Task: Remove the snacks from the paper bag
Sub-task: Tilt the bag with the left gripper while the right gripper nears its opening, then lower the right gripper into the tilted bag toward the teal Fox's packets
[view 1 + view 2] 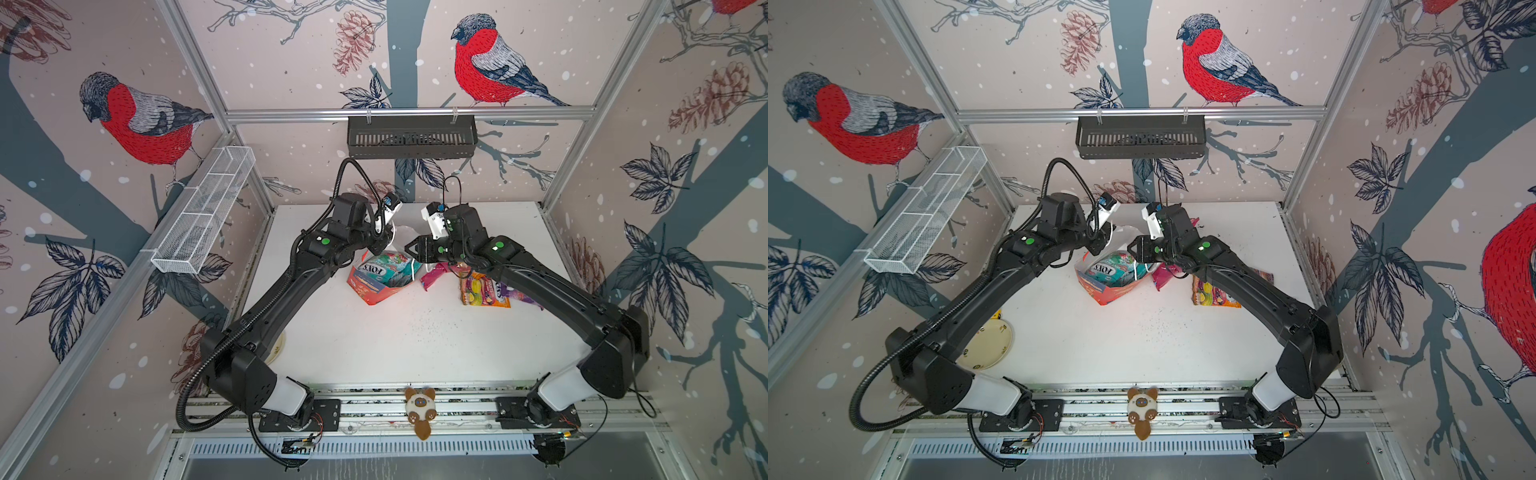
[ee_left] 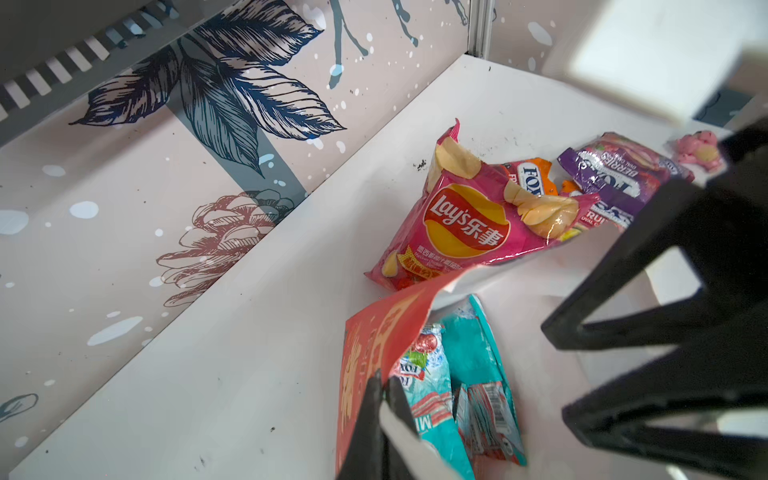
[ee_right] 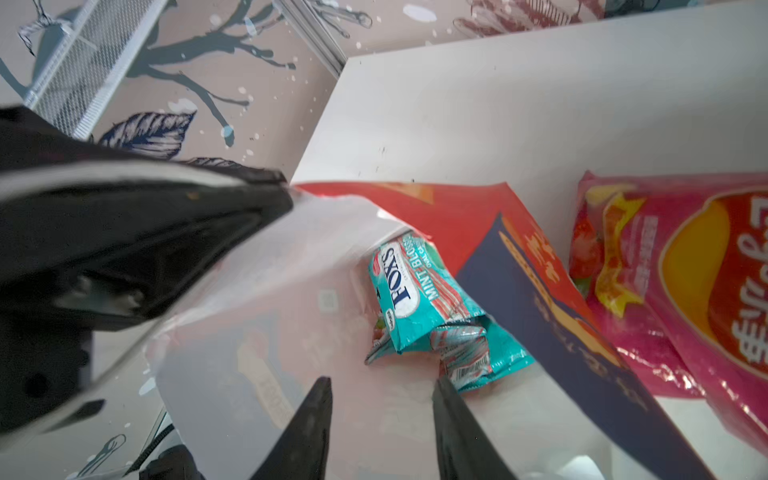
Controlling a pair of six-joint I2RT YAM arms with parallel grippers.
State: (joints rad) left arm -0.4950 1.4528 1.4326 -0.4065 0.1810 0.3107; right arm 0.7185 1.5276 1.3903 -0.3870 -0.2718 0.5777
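While the left gripper pinches the paper bag's red wall, the right gripper, jaws partly apart and empty, hangs low in the right wrist view; the teal packet lies inside the bag just ahead, mid-frame, its long axis slanting toward lower right.

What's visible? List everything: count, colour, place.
paper bag: one, red, table centre
mint packets: at least two, teal, inside bag
Lay's bag: one, pink, beside paper bag
fruit packets: at least one, orange, under right arm
berries packet: one, purple, beside fruit packets
plush cat: one, white-brown, front rail
plate: one, cream, under left arm
wire basket: one, white, left wall
slotted basket: one, black, back wall
left gripper: shut on bag rim
right gripper: open, at bag mouth
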